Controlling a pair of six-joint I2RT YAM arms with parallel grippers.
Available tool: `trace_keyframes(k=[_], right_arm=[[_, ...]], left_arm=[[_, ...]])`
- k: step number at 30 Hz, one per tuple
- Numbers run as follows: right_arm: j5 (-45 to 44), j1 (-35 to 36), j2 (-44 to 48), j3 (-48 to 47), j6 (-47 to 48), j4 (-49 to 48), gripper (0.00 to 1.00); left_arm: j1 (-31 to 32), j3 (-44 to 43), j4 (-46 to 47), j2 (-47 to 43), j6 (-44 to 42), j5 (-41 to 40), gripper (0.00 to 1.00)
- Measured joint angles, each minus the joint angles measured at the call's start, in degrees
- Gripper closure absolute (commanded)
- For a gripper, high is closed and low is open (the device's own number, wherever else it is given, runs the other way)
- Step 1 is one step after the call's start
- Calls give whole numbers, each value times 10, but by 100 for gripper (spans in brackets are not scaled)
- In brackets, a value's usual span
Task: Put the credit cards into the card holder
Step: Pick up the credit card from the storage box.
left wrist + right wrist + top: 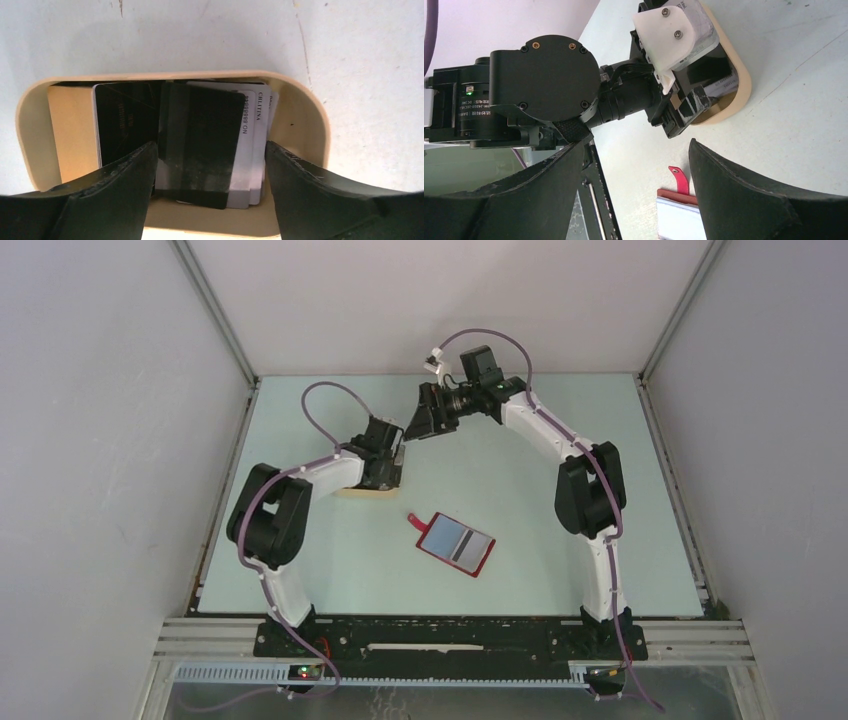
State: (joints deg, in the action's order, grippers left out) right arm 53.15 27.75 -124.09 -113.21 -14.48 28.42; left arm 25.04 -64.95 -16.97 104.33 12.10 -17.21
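We see our left claw point(210, 165) spread wide and gripping nothing, pointing down over the tan dish point(300, 125). The credit cards point(200, 145) lie directly beneath it, stacked loosely inside that dish. A dark card with a grey stripe sits on top, right between the two fingers point(115, 185). A black card lies just to the claw's left, a tan one beyond that, and pale cards with printed lettering fan out toward the claw's right finger. We cannot tell whether the fingertips touch the cards or the dish floor. Our right claw point(636, 165) is also released and empty, held above the table point(350, 560) just beyond the left claw and aimed back at it. Past its fingers we see the left arm's wrist and the rounded end of the dish. The card holder point(455, 543) lies open and flat on the table, well apart from both claws, on the base side of them and to the right of the left claw. Its pale grey-blue pockets face up inside the red cover. From the right wrist view its corner and red strap point(680, 180) show low between that claw's fingers.
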Motion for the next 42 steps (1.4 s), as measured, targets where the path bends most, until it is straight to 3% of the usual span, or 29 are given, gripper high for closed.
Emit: trace_keyframes(k=[5,12,19,25,29,37,42], right_arm=[[1,0,0,9,-1,0,14],[2,1,0,14,-1,-5,15],[5,7,0,15,-10,-13,16],[6,20,-1,15,-16,-17,16],[14,31,-15,15,-31,-31,23],[-23,57,-99,-25,-120,-45,38],[-63,69,-151,-73,-183,-47,39]], left_arm=[[2,0,-6,9,0,-17,41],[-1,1,-11,3,0,-22,48],[-43,31,6,-41,15,56,61],[-74,57,44,-59,30,116,64],[-96,86,73,-74,44,163,66],[-132,127,124,-100,62,237,68],[-143,146,144,-107,70,263,68]])
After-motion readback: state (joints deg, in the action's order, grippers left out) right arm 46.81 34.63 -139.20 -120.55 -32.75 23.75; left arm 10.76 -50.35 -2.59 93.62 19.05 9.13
